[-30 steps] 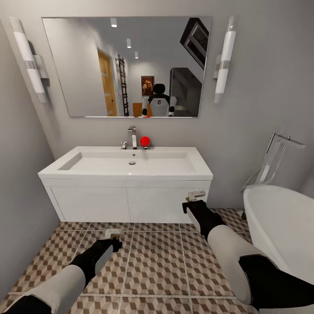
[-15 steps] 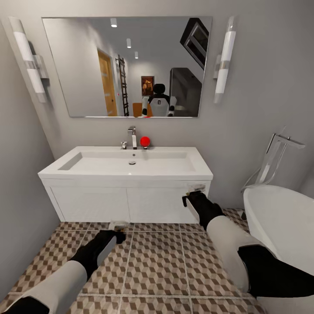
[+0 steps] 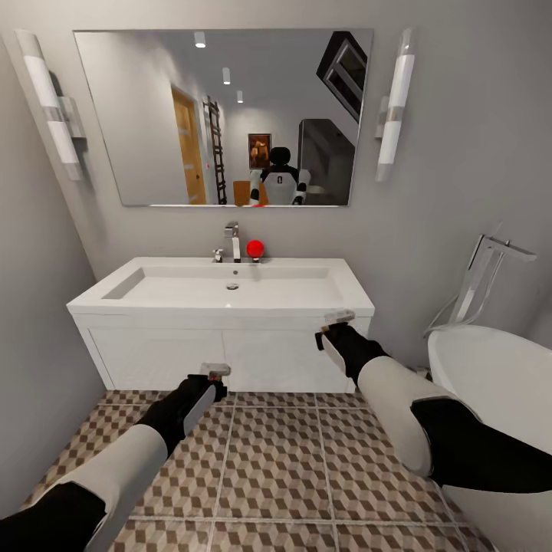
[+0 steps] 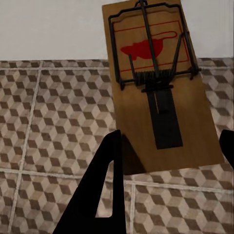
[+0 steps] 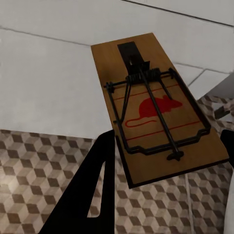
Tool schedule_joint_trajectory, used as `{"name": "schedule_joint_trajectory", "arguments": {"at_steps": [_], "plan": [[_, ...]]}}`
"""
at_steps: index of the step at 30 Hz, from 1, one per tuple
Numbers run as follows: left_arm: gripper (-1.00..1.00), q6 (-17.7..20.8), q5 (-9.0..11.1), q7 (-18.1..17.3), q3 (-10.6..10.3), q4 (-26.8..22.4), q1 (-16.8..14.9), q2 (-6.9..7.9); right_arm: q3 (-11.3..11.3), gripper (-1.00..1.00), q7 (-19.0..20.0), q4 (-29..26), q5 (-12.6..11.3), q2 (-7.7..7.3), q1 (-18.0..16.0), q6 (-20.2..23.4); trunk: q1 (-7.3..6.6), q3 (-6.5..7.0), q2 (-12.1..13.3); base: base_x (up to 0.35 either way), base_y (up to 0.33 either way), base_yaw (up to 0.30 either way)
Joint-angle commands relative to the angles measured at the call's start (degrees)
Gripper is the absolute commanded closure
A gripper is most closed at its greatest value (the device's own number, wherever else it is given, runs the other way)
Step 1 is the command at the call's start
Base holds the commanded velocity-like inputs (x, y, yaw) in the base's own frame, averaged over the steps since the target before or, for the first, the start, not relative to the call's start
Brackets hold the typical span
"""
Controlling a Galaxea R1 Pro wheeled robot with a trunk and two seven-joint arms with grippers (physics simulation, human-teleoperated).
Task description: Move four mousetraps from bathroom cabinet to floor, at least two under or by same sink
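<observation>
The left gripper point(image 3: 215, 372) is clamped on a mousetrap point(image 4: 158, 87), held in the air above the bathroom floor point(image 3: 268, 460), just in front of the white sink cabinet point(image 3: 161, 356). In the left wrist view the board's long axis runs straight out from between the fingers point(image 4: 105, 185), with the red mouse picture and the wire bar at the far end and the dark metal plate at the near end.

The right gripper point(image 3: 338, 320) grips a second mousetrap point(image 5: 156, 114), higher up, at the right end of the cabinet's front just under the sink's edge. Its long axis also runs away from the fingers point(image 5: 97, 180), but the dark plate is at the far end and the red mouse drawing nearer the gripper.

Neither board carries readable writing.
</observation>
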Motion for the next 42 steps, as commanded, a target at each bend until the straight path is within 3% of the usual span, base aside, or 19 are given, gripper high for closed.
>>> {"name": "schedule_joint_trajectory", "arguments": {"at_steps": [1, 12, 42], "plan": [[1.0, 0.05, 0.52, 0.65, -0.38, -0.1, -0.06, -0.28, 0.25, 1.0, 0.01, 0.57, 0.44, 0.0, -0.03, -0.4, 0.0, -0.06, -0.03, 0.0, 0.0, 0.0], [1.0, 1.79, 0.56, 0.97, -0.43, 0.05, -0.07, -1.18, 0.25, 1.0, 0.1, 1.66, 0.36, 0.0, -0.02, -2.1, 0.0, -0.06, -0.03, 0.0, 0.0, 0.0], [1.0, 1.76, 0.56, 0.89, -0.34, -0.3, -0.07, -1.73, 0.25, 1.0, 0.32, 4.94, -0.53, 0.0, 0.01, -2.4, 6.58, -5.44, -12.06, 0.0, 0.0, 0.0]]}}
